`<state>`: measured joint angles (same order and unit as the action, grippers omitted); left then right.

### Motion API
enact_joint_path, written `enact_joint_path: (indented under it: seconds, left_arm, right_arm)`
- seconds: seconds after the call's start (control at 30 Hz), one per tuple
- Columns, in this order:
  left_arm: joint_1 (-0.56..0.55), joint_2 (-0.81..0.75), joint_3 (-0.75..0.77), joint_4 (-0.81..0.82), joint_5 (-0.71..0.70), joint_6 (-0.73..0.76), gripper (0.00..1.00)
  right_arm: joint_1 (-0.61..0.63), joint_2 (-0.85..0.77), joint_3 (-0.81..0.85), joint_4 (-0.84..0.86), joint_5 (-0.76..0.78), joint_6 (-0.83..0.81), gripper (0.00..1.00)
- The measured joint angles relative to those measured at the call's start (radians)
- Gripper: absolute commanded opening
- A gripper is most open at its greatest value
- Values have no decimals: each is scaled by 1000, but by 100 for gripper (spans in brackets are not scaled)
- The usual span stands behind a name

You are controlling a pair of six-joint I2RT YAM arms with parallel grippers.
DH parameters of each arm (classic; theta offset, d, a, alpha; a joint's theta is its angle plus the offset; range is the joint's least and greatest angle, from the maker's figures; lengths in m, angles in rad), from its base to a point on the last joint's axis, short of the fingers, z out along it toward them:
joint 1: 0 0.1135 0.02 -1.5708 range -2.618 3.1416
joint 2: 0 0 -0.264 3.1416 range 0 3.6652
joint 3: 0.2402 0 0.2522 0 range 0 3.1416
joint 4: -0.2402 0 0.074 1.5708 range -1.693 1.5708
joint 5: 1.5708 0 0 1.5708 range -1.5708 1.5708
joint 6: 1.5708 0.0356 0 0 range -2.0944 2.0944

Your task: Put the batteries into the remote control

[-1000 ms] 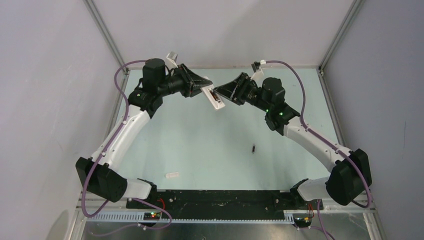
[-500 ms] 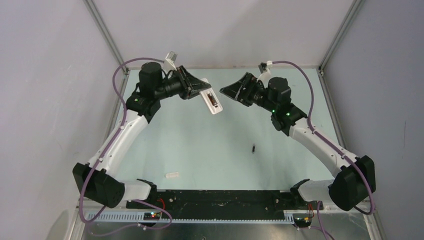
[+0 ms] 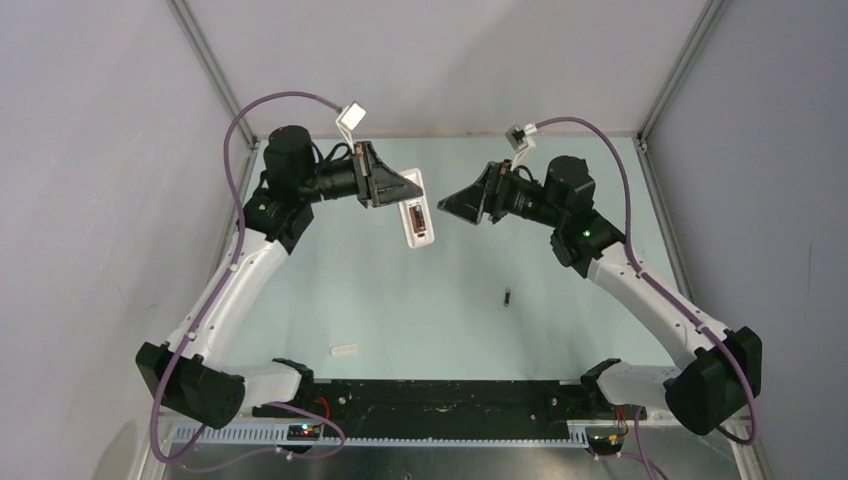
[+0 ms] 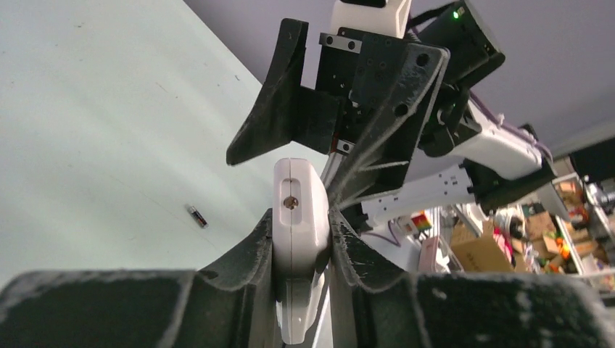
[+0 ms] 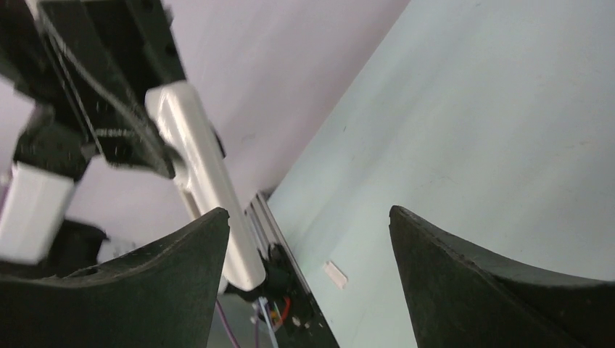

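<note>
— From above, what do we have?

— Our left gripper [image 3: 404,190] is clamped on the slim white rectangular remote control [image 3: 414,222], holding it in the air over the far half of the pale green counter [image 3: 420,320] with its brownish recess facing up. Half a second ago the remote lay diagonal; now it points almost straight toward our bases. Our right gripper [image 3: 452,205] has backed off to the right, so the gap between the two is wider.

— And the loose parts?

— One tiny dark cylindrical battery [image 3: 507,296] lies on the counter where it was. The small flat white plastic cover strip [image 3: 344,350] near our left base has not moved either.

— The left wrist view?

— The remote [image 4: 296,217] stands edge-on, pinched between both fingers. The right gripper hangs just beyond it, apart from it, and the battery [image 4: 196,216] lies on the counter further back.

— The right wrist view?

— Our fingers stand wide apart with nothing between them. The remote [image 5: 203,181] shows at the left, the cover strip [image 5: 335,273] far below.
</note>
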<state>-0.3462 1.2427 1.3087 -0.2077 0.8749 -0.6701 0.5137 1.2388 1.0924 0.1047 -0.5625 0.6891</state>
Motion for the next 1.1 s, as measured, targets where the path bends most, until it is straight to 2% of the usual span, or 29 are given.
enact_joint_path:
  seconds: [0.3,0.77,0.93,1.1]
  left_arm:
    - [0,1,0,4,119,95,0]
    - [-37,12,0,4,179,123,1]
    - [-51,22,2,4,179,126,1]
    - [-60,30,3,4,159,128,0]
  right_arm:
    - [80,-34,0,28,-169,-143,85]
    - [113,26,0,127,-267,-162,85]
    - [124,73,0,148,-303,-158,80]
    - [137,100,0,149,-336,-158,68]
